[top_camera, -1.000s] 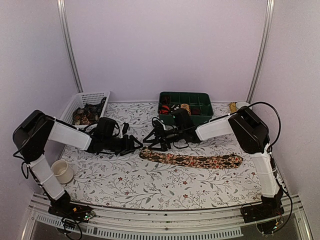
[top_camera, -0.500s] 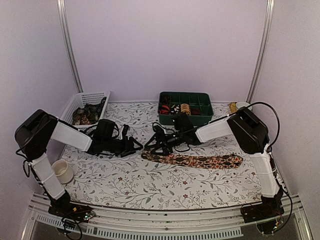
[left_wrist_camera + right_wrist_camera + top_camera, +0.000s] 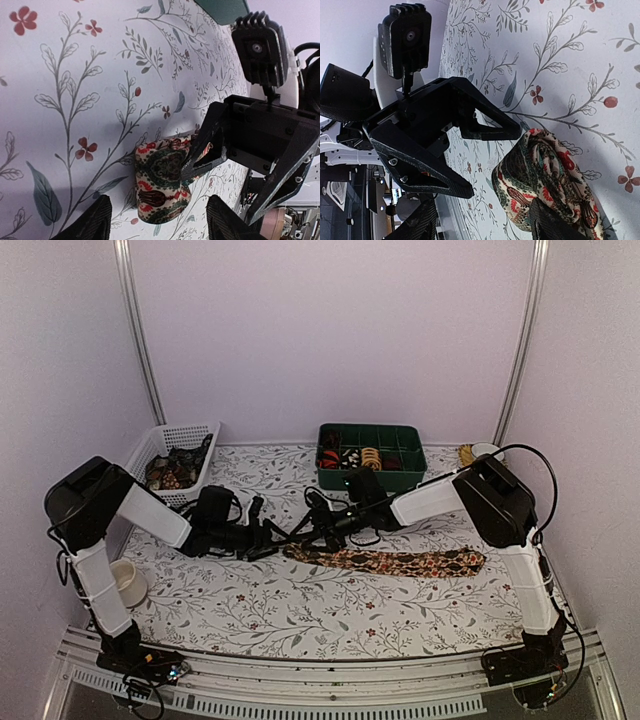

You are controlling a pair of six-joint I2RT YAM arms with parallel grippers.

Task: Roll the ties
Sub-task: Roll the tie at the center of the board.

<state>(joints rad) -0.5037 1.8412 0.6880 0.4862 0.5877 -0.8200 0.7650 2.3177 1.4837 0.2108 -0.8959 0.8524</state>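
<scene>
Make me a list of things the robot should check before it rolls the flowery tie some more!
1. A roll is started: ok, a small one.
2. Left fingers open: ok, one on each side of the roll.
3. Right fingers open: ok, one tip at the roll.
4. Rest of the tie flat and straight: ok.
5. Roll tight enough: cannot tell.
6. Green tray out of the way: ok, it sits behind.

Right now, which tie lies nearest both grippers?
The brown floral tie lying stretched on the table, one end curled up; the rest sit coiled in the green tray or heaped in the white basket.
</scene>
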